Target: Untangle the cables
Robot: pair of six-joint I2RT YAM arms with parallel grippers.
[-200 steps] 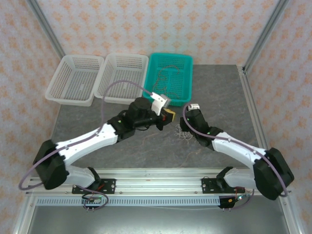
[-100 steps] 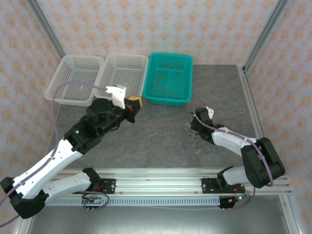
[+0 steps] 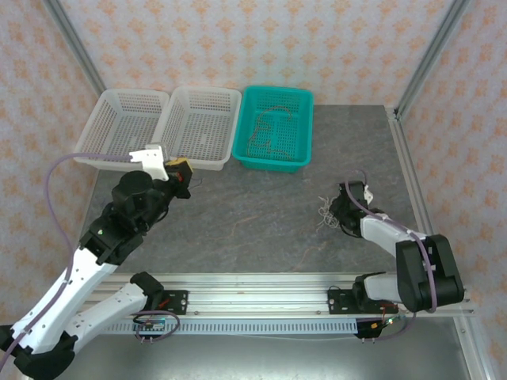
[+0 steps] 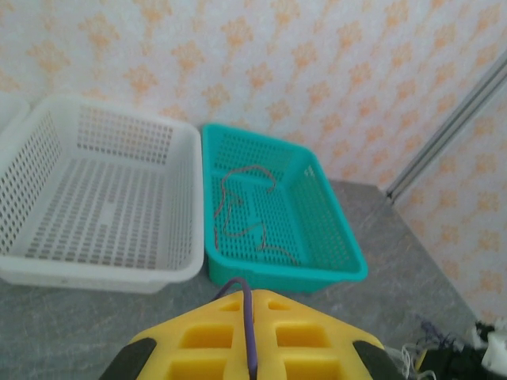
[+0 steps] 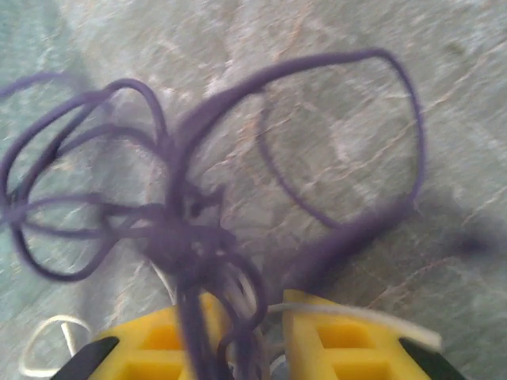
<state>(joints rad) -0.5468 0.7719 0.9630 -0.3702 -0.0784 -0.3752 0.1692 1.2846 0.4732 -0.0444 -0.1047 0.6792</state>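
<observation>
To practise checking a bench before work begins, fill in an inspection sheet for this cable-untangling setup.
Surface: grey stone-look table.
Job's things: tangle of purple and white cables on the table's right side; red cable lying in the teal basket; purple strand.
Clutter: nothing seen.
Grippers: left gripper shut on the purple strand, by the middle white basket; right gripper closing on the tangle.
Cables: lilac hoses loop along both arms.
Surroundings: far-left white basket, empty; patterned walls; metal frame posts.
</observation>
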